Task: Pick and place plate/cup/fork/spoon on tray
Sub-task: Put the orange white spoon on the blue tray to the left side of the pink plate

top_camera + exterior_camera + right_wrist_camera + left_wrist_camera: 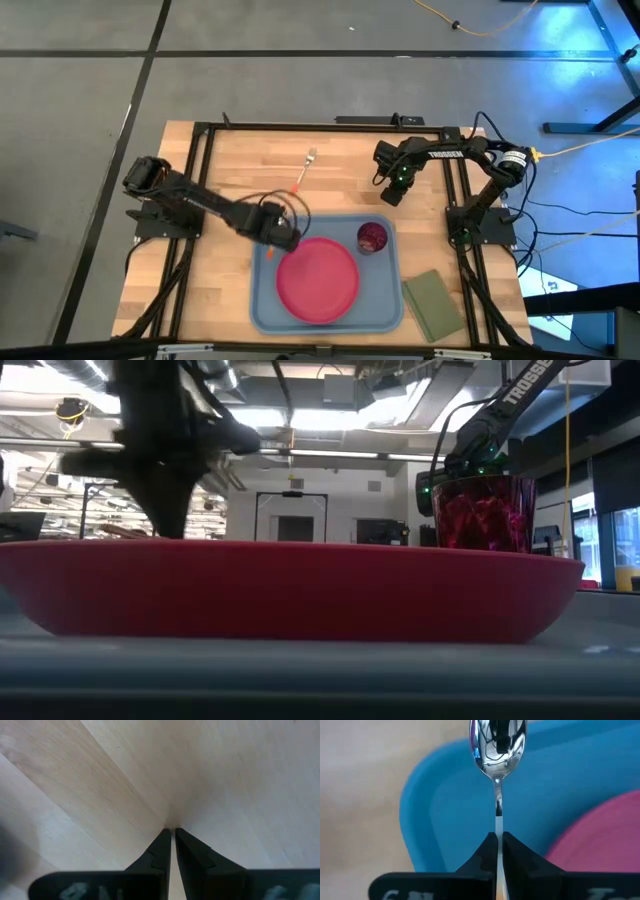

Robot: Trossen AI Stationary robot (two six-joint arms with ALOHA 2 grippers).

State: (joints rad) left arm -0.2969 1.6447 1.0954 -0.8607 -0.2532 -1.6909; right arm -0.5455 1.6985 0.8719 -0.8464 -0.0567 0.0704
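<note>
My left gripper (292,240) is shut on the spoon (497,745) over the far left corner of the light blue tray (390,310). The pink-red plate (318,280) lies in the tray's middle, and the dark red cup (372,237) stands upright near the tray's far right corner. The fork (305,168) lies on the wooden table, past the tray's far edge. My right gripper (392,192) is shut and empty over bare wood, beyond the cup. In the low view the plate (290,585) fills the front and the cup (483,510) stands behind it. My left gripper pinches the white part of the spoon's handle between its two fingers, just behind the thin silver neck. The fingers lie along the spoon. The bowl (497,745) sticks out past the fingertips over the tray's corner (445,795), beside the plate (605,835).
An olive-green pad (433,305) lies on the table to the right of the tray, near the front edge. A black frame (200,180) runs around the tabletop. Bare wood lies to the left of the tray and around the fork.
</note>
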